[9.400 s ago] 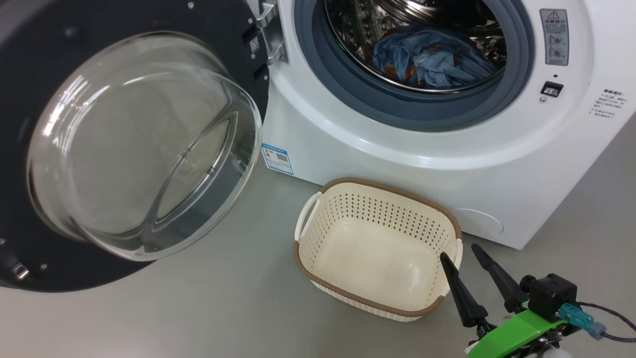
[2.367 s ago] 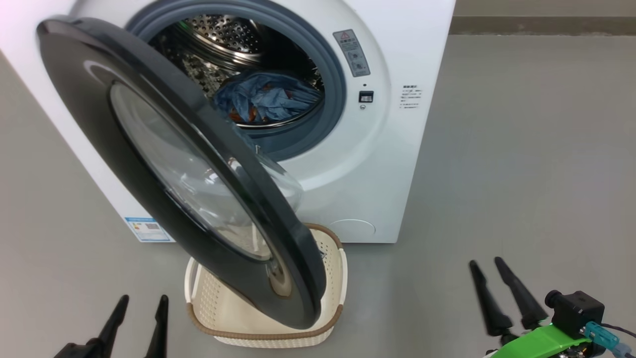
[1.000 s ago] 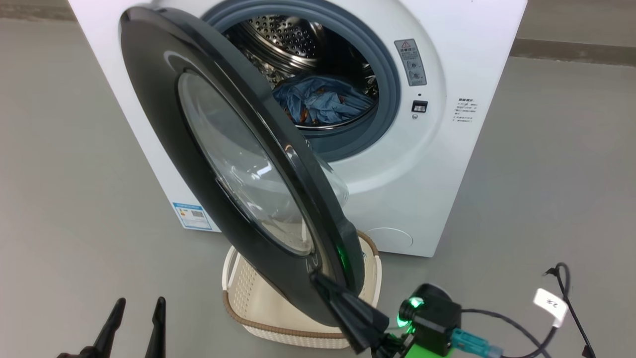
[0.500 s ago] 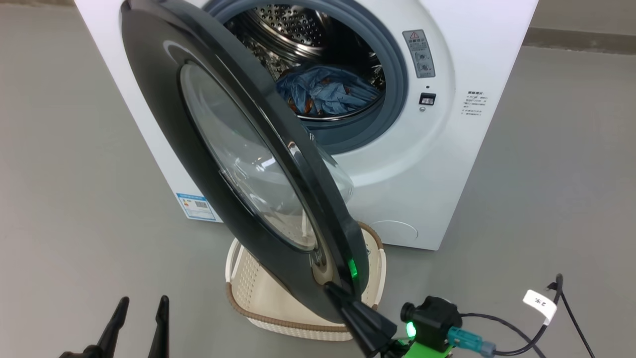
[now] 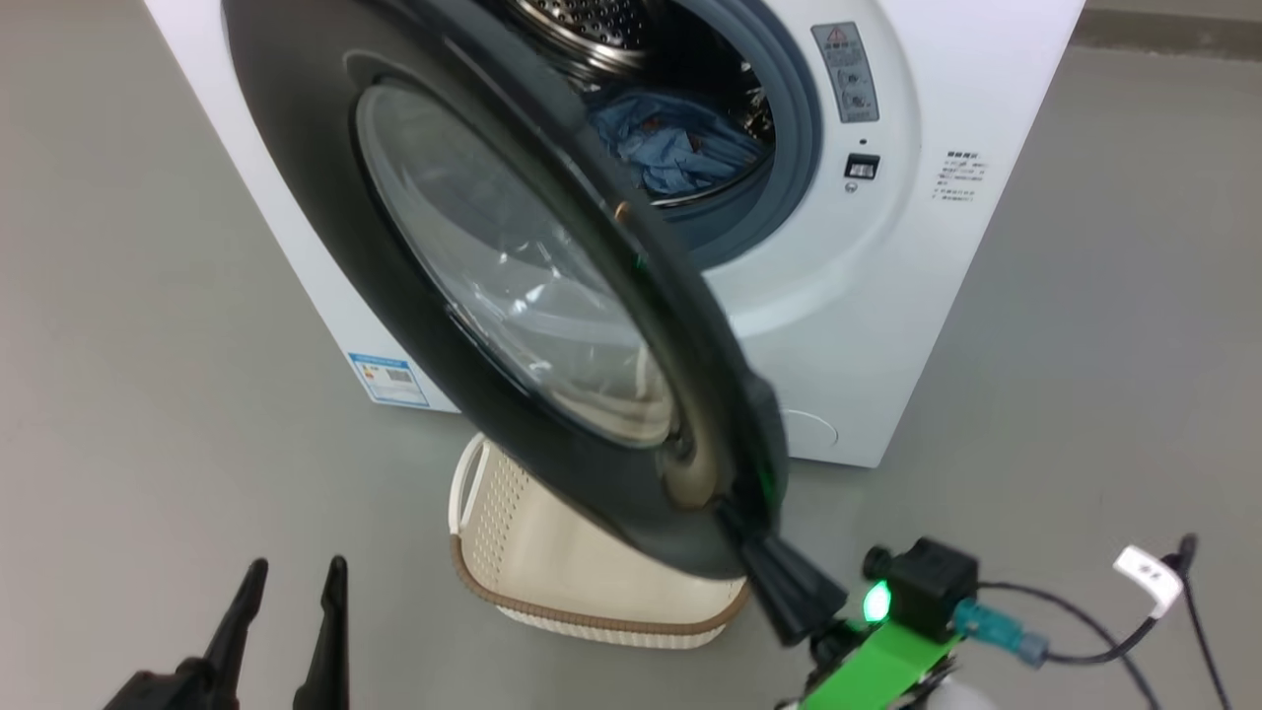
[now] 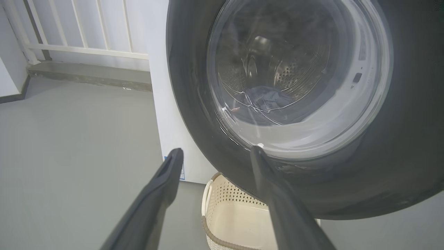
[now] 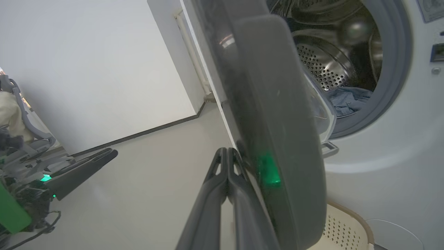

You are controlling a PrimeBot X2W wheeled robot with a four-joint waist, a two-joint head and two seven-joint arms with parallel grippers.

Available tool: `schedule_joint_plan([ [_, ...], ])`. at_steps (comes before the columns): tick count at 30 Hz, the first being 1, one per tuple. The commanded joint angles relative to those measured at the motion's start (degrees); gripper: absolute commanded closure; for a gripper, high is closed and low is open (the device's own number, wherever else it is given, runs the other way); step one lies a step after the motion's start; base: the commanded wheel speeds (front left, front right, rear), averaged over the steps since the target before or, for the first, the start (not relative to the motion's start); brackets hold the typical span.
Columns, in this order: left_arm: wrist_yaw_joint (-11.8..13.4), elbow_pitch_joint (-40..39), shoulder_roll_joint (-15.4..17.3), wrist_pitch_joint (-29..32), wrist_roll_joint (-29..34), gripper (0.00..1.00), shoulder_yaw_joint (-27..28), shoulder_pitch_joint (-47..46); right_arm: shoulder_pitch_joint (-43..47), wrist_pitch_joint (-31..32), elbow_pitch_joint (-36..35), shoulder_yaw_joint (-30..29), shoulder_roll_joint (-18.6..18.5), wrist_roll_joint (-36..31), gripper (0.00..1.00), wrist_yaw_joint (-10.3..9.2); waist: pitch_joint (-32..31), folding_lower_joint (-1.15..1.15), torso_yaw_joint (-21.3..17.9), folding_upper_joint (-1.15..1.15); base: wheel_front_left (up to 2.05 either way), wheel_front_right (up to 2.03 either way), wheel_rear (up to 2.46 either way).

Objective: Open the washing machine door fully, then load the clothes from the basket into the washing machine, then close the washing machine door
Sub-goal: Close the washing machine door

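Note:
The white washing machine [image 5: 868, 325] stands on the grey floor with its door [image 5: 414, 325] swung partway, black rim and glass bowl facing me. The light blue clothes [image 5: 680, 148] lie in the steel drum, also seen as clothes [image 7: 347, 99]. The cream basket [image 5: 582, 582] sits below the door, its inside bare where it shows. My right gripper [image 5: 739, 523] is shut, its tips pressed on the door's outer face near the free edge [image 7: 277, 104]. Low at the left my left gripper [image 5: 296, 572] is open and holds nothing, facing the door glass [image 6: 298, 80].
A black cable with a white tag [image 5: 1144, 572] hangs from my right gripper's camera. A white railing [image 6: 86, 52] and a low kerb stand behind the machine's left side. A white wall with dark skirting [image 7: 104, 69] lies further left.
The door has swung further toward the machine, now covering more of the drum opening. My shut right gripper has followed it, staying on its lower edge. The left gripper has moved lower and opened.

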Motion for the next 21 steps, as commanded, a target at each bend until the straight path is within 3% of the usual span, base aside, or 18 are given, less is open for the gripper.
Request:
schedule_joint_plan([
  [1, -0.14, -1.81, 0.40, -0.37, 0.27, 0.00, 1.89, -2.90, -2.68, -0.28, -1.18, -0.31, 0.35, 0.59, 1.00, 0.06, 0.82, 0.00, 0.00, 0.00, 0.00, 0.00, 0.00],
  [21, -0.14, -2.91, -1.17, -0.37, -0.65, 0.00, -0.20, -10.03, -15.22, -0.28, 2.82, -14.36, 1.51, -0.88, 1.00, 0.06, 8.44, 0.00, 2.43, 0.00, 0.00, 0.00, 0.00],
])
